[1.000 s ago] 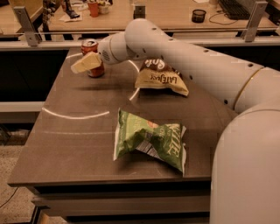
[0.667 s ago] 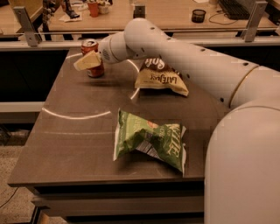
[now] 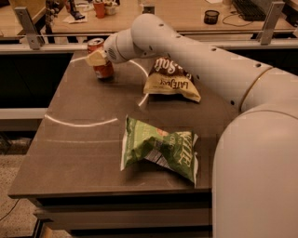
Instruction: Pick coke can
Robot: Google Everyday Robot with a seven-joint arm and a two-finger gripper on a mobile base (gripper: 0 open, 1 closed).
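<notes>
The coke can (image 3: pixel 101 65) is a small red can with a silver top, standing upright at the far left of the dark table (image 3: pixel 84 139). My gripper (image 3: pixel 96 58) is right at the can, its cream tip covering the can's upper left side. The white arm reaches to it from the right, across the back of the table. The can's base rests on the table top.
A brown and cream chip bag (image 3: pixel 171 80) lies just right of the can, under the arm. A green chip bag (image 3: pixel 160 151) lies near the front middle. White arc lines mark the table top. A cluttered desk (image 3: pixel 195 14) stands behind a rail.
The gripper stays at the can. The arm has shifted slightly, and the can stands in about the same place on the table.
</notes>
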